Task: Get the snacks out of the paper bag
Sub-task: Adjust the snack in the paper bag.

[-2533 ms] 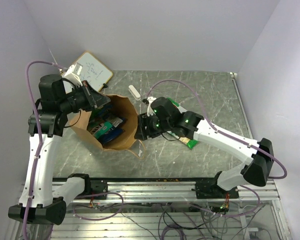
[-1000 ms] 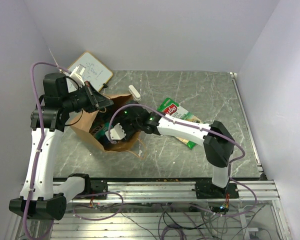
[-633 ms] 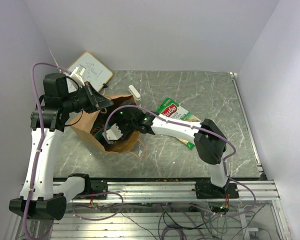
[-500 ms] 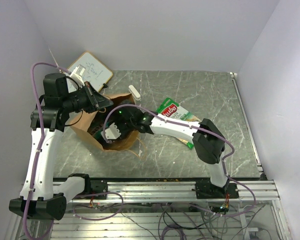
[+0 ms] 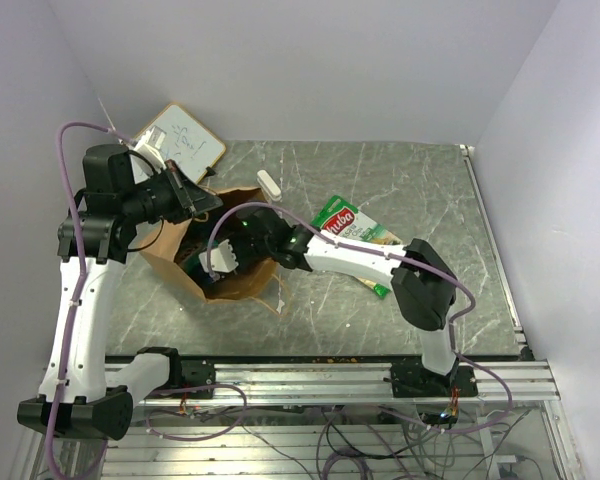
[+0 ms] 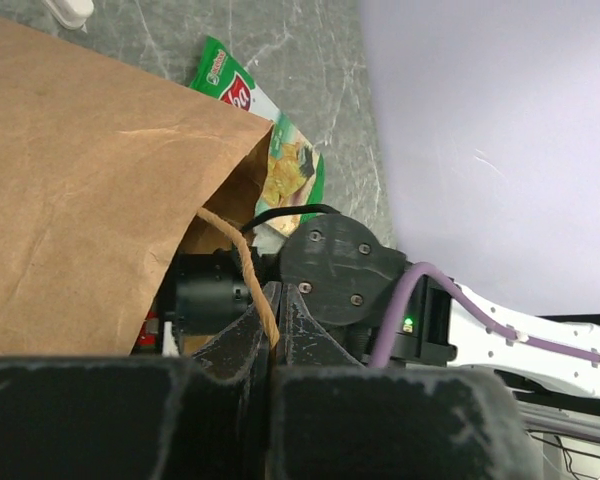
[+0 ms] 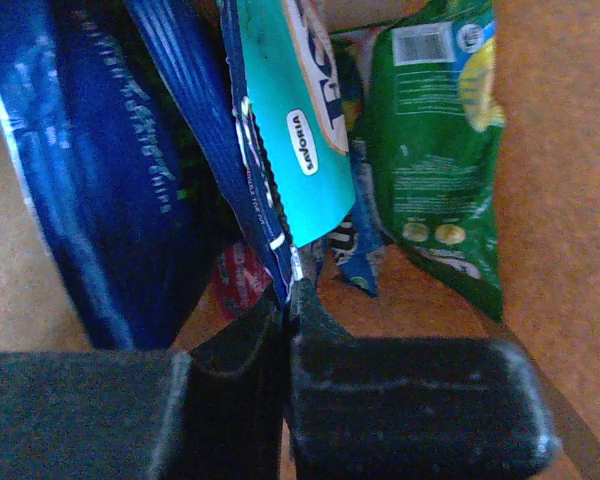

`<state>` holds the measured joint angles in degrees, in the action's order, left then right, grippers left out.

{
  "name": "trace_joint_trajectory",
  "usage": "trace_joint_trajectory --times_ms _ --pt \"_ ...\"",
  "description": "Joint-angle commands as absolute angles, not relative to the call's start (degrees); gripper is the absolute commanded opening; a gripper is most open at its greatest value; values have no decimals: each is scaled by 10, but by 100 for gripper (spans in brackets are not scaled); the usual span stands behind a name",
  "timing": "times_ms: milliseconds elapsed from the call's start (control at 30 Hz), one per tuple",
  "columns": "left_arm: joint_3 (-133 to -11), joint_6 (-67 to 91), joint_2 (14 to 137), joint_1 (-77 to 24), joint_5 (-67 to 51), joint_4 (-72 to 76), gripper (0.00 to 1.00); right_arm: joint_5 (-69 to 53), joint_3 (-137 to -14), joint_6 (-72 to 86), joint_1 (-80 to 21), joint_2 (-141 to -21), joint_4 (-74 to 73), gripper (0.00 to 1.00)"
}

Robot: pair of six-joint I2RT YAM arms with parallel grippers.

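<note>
The brown paper bag [image 5: 248, 286] stands upright, mouth facing up. My left gripper [image 6: 273, 300] is shut on the bag's twisted paper handle [image 6: 242, 262] and holds the mouth up. My right gripper [image 7: 288, 295] reaches deep inside the bag and is shut on the bottom edge of a blue and teal snack packet [image 7: 298, 130]. Around it lie a dark blue packet [image 7: 70, 170], a green packet [image 7: 435, 140] and a tiny red packet [image 7: 242, 275]. Outside the bag, a green packet with a red logo [image 5: 342, 218] lies on the table.
A wood-framed whiteboard [image 5: 180, 140] leans at the back left. A small white block [image 5: 269, 184] lies just behind the bag. The green packet [image 5: 380, 283] with the red logo lies partly under the right arm, right of the bag. Grey walls close in the table.
My right gripper pushed a little deeper into the bag and its jaws shut on the blue packet's edge. The left gripper kept its hold on the handle.
</note>
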<state>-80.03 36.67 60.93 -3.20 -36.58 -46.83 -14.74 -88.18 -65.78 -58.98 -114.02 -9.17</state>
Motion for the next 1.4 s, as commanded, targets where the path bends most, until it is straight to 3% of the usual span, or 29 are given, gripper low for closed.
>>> trace_joint_trajectory --times_ms 0,667,1367 --pt "-818 363 600 -31 -350 -477 7 -161 -874 -598 -593 -1092 -15 0" --pt "-810 382 580 -31 -333 -454 7 -109 -818 -318 -593 -921 50 0" --pt "-814 400 571 -31 -304 -463 7 -67 -778 -267 -595 -678 -93 0"
